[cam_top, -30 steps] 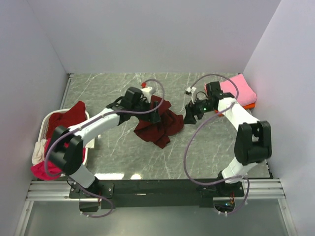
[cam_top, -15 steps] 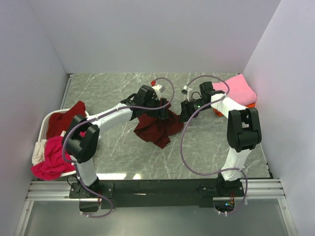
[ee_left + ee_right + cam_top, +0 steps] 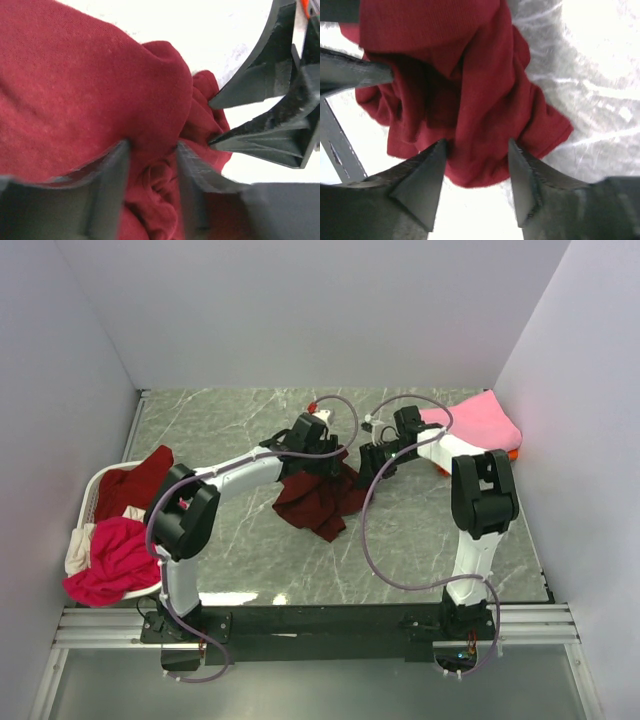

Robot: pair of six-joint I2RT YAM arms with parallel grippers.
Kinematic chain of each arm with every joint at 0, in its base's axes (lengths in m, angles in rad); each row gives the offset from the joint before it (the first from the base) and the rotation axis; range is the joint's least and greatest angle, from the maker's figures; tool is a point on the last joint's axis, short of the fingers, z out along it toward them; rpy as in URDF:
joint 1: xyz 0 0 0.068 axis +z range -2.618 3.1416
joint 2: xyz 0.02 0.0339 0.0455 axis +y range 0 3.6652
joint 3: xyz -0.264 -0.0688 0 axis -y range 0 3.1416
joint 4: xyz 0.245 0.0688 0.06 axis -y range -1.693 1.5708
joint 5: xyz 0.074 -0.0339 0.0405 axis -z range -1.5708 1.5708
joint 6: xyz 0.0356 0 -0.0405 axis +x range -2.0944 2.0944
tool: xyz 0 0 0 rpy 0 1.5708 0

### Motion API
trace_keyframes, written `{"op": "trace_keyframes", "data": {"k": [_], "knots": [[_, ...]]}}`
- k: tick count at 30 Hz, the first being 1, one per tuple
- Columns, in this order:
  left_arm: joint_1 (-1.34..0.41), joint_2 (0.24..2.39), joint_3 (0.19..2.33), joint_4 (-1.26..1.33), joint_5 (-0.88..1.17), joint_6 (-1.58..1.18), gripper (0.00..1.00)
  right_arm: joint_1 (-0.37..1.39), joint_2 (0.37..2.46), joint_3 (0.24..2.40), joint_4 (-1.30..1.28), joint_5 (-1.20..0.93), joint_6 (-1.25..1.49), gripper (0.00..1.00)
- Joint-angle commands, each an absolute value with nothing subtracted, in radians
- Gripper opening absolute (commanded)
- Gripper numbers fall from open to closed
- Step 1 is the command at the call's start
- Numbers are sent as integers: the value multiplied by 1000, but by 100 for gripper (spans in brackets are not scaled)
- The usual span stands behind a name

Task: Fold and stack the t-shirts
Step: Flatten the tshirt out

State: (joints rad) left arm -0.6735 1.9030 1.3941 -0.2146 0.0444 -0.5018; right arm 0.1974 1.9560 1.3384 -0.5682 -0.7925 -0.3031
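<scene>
A large dark maroon t-shirt [image 3: 322, 498] lies crumpled mid-table. My left gripper [image 3: 333, 456] is at its far edge, and in the left wrist view [image 3: 151, 150] the fingers are closing around a bunched fold of the maroon cloth [image 3: 90, 90]. My right gripper [image 3: 363, 462] is right beside it, and in the right wrist view [image 3: 477, 147] it is open, its fingers straddling the shirt's edge [image 3: 470, 100]. A folded pink t-shirt [image 3: 482, 420] lies on an orange one [image 3: 510, 454] at the back right.
A white basket [image 3: 92, 498] at the left edge holds a dark red shirt [image 3: 140, 478], a magenta one [image 3: 112, 555] and a cream one [image 3: 76, 550]. Walls close in the table on three sides. Cables loop over both arms.
Both grippers have come together at the maroon shirt's far edge: the left moved right and back over the cloth, the right moved left onto it.
</scene>
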Motion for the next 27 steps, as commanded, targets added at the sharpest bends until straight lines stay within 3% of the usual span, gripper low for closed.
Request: {"op": "trace_keyframes", "data": {"k": [1,3,4,6,7,18,27], "knots": [[-678,1934,1459,-212,8,-491,42,215,1991,1404,-543,-778,-265,57],[-680,1947,1482,-224,15,-486,30,218,2003,1439,-573,-787,-259,44],[-678,1945,1479,-218,15,-486,17,216,2016,1450,-583,-790,-259,38],[-672,1928,1460,-201,12,-491,2,218,2017,1466,-610,-793,-264,11],[-669,1901,1448,-187,12,-494,0,218,2010,1471,-617,-792,-267,1],[-500,1516,1207,-45,248,-565,0,210,1715,1473,-687,-661,-365,0],[-488,1182,1138,-150,293,-492,0,202,1442,1473,-742,-634,-413,0]]}}
